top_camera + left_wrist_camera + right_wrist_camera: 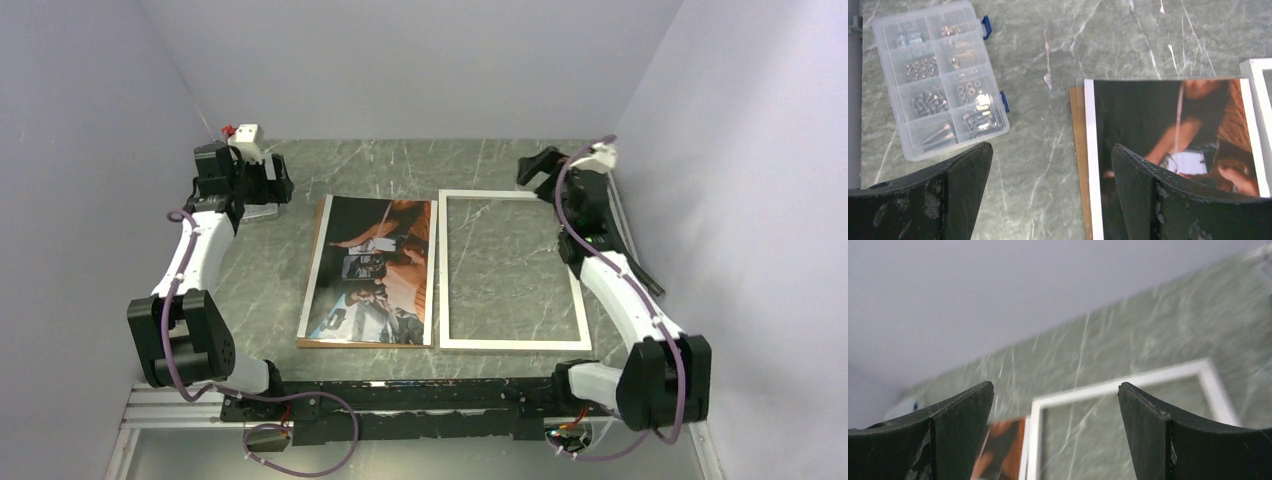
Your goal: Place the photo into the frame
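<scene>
Black left gripper point(1052, 150) and right gripper point(1055, 387) both spread wide, gripping nothing.

The photo point(372, 270) lies on a board point(1079, 140) just left of the frame point(515, 343); a box point(940, 77) sits well left of the frame, farther back on the table point(400, 160).

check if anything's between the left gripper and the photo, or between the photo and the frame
Nothing visible does. The left gripper hangs open over the table beside the photo, which lies face up on a brown board. The frame lies flat right next to it, only table showing through.
</scene>
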You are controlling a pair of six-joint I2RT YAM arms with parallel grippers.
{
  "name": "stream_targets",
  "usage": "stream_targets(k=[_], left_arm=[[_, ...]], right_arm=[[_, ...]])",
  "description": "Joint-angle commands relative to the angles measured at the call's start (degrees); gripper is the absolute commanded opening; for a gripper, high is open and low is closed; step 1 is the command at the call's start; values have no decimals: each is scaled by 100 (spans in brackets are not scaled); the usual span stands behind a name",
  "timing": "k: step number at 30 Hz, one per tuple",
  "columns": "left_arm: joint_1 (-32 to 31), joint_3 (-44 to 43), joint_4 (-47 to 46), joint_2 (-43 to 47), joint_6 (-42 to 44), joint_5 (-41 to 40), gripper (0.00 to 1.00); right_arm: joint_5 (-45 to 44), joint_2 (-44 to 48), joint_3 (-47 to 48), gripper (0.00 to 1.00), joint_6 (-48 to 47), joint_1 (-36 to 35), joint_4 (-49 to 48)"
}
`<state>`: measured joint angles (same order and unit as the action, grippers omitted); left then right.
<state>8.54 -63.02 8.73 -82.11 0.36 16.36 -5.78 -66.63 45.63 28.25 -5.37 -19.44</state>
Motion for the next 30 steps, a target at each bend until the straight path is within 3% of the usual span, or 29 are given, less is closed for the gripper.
stream_targets(k=[1, 3, 6, 11, 24, 30], left_arm=[[34, -600, 1979, 169, 207, 71, 95], [51, -652, 2176, 237, 220, 92, 95], [117, -752, 2479, 312, 195, 181, 95], [190, -885, 2904, 318, 252, 206, 95], [229, -883, 3358, 487, 548, -14, 95], [231, -902, 3431, 524, 570, -27, 95]], right_arm=[[358, -779, 898, 100, 307, -1159, 2418], [-621, -1244, 1492, 100, 132, -2070, 3334], [-1512, -1995, 2176, 100, 348, -2890, 4453], [-2095, -2757, 2388, 96, 696, -3839, 4967], [-2045, -3374, 1901, 67, 1026, -4188, 4750], [-1850, -3557, 1647, 62, 1085, -4187, 4431]])
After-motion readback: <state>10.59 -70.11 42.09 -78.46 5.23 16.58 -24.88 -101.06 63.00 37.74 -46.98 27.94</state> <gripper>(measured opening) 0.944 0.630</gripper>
